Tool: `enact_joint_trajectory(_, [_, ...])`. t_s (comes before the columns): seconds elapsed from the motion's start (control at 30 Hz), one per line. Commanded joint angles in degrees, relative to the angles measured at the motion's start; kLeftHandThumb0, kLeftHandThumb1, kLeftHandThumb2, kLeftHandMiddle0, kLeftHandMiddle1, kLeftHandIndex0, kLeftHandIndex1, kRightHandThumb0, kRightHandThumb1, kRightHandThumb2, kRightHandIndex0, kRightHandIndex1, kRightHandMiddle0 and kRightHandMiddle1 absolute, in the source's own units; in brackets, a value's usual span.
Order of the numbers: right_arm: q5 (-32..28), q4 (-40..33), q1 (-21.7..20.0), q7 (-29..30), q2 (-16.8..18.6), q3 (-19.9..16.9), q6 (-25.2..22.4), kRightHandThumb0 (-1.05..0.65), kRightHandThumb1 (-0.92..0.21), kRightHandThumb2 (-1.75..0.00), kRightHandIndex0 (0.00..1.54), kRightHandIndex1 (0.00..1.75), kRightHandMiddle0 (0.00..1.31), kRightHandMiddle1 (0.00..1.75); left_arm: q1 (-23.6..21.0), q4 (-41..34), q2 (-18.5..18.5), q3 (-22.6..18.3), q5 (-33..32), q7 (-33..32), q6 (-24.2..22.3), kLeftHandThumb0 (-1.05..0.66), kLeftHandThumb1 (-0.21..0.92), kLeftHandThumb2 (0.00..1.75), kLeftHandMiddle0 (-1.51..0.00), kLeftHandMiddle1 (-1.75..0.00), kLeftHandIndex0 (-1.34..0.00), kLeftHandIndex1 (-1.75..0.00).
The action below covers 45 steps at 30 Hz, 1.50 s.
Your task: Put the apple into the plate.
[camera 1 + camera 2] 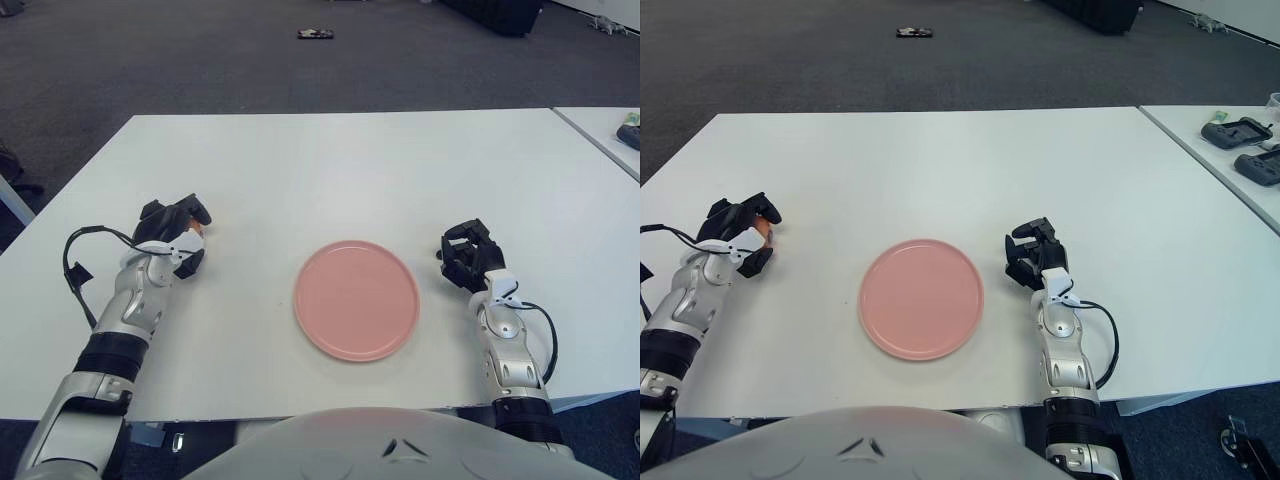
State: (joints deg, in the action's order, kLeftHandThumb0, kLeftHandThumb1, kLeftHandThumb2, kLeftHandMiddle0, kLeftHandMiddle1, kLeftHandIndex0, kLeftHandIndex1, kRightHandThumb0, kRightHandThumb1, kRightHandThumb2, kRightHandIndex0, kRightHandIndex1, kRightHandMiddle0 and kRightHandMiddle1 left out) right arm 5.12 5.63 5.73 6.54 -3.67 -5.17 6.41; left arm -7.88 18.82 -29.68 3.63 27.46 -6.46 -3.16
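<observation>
White table [330, 170], apple [196, 231] under left hand [172, 228]

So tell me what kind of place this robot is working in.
Probably a lab or office-style test room: a plain white table stands on dark grey carpet, a second white table to the right carries handheld controllers, and the only props are a pink plate and an apple.

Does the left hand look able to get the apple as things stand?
Probably yes. The left hand is already at the apple, its fingers curled around it, with only a sliver of orange showing. Whether the grip is firm is unclear.
</observation>
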Motion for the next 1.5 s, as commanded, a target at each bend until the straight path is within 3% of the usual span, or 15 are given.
enact_joint_trajectory(0.0, [-0.14,-0.18,0.31,-0.05,-0.15,-0.22,-0.56,-0.38,-0.69,-0.84,0.50,1.39,0.32,1.75,0.54,-1.23,1.16,-1.55,-2.36,-0.69,2.41,0.00,-0.10,1.73,-0.99,-1.55,-0.70,-1.75])
enact_joint_trajectory(0.43, [-0.23,0.00,0.42,-0.22,-0.20,-0.17,0.01,-0.38,-0.69,-0.85,0.51,1.40,0.33,1.75,0.45,-1.67,2.38,-3.59,-10.98,3.33,12.11,0.00,-0.12,1.74,-1.00,-1.55,-0.72,-1.75])
enact_joint_trajectory(1.0, [-0.04,-0.17,0.46,0.01,0.04,0.06,-0.26,-0.38,-0.68,-0.87,0.53,1.39,0.34,1.75,0.62,-11.01,6.43,-3.33,-18.37,11.51,17.50,0.00,-0.11,1.75,-0.96,-1.61,-0.71,-1.75])
enact_joint_trajectory(1.33, [0.01,-0.13,0.33,0.06,0.14,0.16,-0.77,-0.38,-0.68,-0.86,0.52,1.38,0.33,1.75,2.62,-24.57,9.86,0.57,-15.41,13.09,13.19,0.00,-0.11,1.75,-0.98,-1.59,-0.71,-1.75])
enact_joint_trajectory(1.47, [0.08,-0.11,0.30,0.04,0.13,0.24,-0.95,-0.38,-0.69,-0.86,0.52,1.39,0.33,1.75,2.04,-25.37,10.31,2.76,-16.03,15.81,15.04,0.00,-0.11,1.75,-0.98,-1.59,-0.71,-1.75])
